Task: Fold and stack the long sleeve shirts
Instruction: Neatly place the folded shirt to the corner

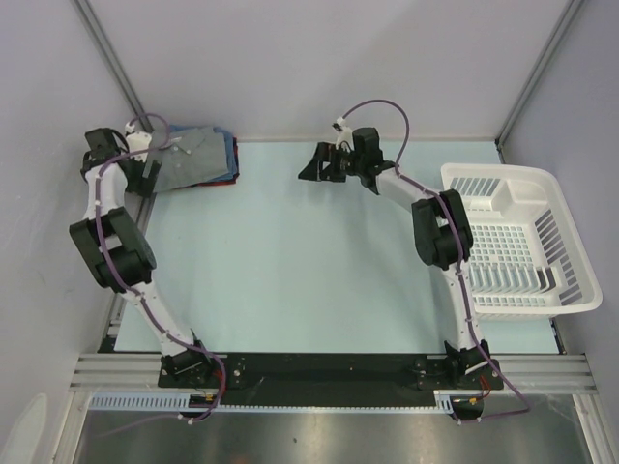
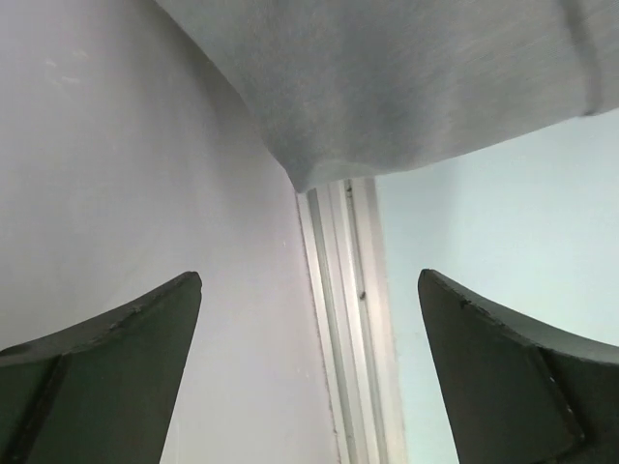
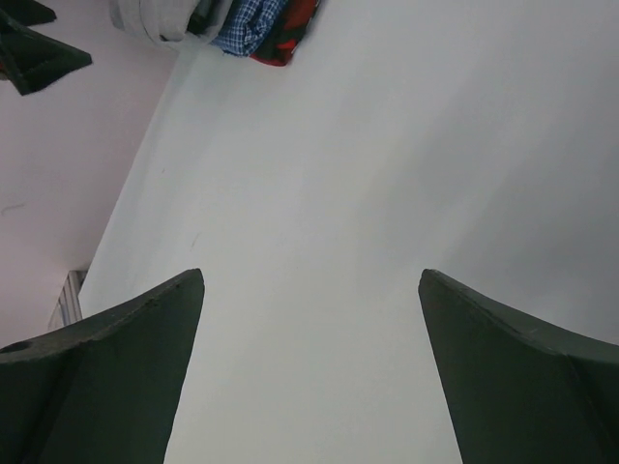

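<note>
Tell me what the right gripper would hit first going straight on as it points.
Most likely the table, which fills the view between the right gripper's open fingers. The stack of shirts sits off that line, up and left; depth is unclear.

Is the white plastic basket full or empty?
Empty: the white plastic slatted basket shows only its own bare slats; the grey, blue and red cloth shirts sit stacked far to its left.

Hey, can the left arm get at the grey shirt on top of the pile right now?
Probably yes. The left gripper hangs open right beside the grey shirt, which lies topmost with nothing covering it.
</note>
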